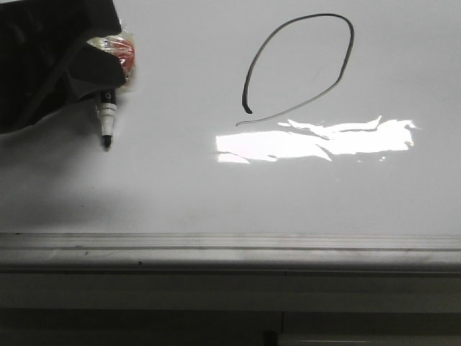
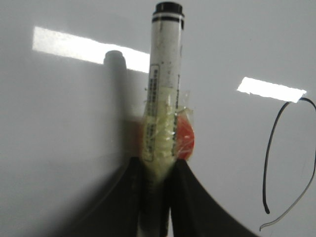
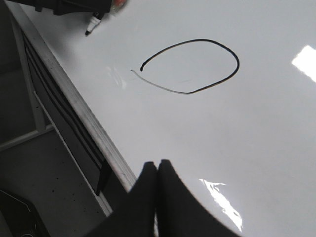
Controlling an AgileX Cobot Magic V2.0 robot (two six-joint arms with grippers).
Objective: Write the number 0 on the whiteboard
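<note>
The number 0 (image 1: 317,16) is a thin black slanted oval on the whiteboard (image 1: 216,194), open at its lower left with a faint tail. It also shows in the left wrist view (image 2: 265,173) and the right wrist view (image 3: 197,40). My left gripper (image 1: 108,65) is shut on a white marker (image 1: 106,119) wrapped in clear tape with a red patch. The marker's black tip points down, well left of the 0. In the left wrist view the gripper (image 2: 159,165) clamps the marker (image 2: 165,74). My right gripper (image 3: 157,165) is shut and empty over the board's near edge.
A grey aluminium rail (image 1: 230,249) runs along the board's front edge and shows in the right wrist view (image 3: 84,113). Bright light reflections (image 1: 317,140) lie below the 0. A dark frame and floor (image 3: 44,187) lie beyond the rail.
</note>
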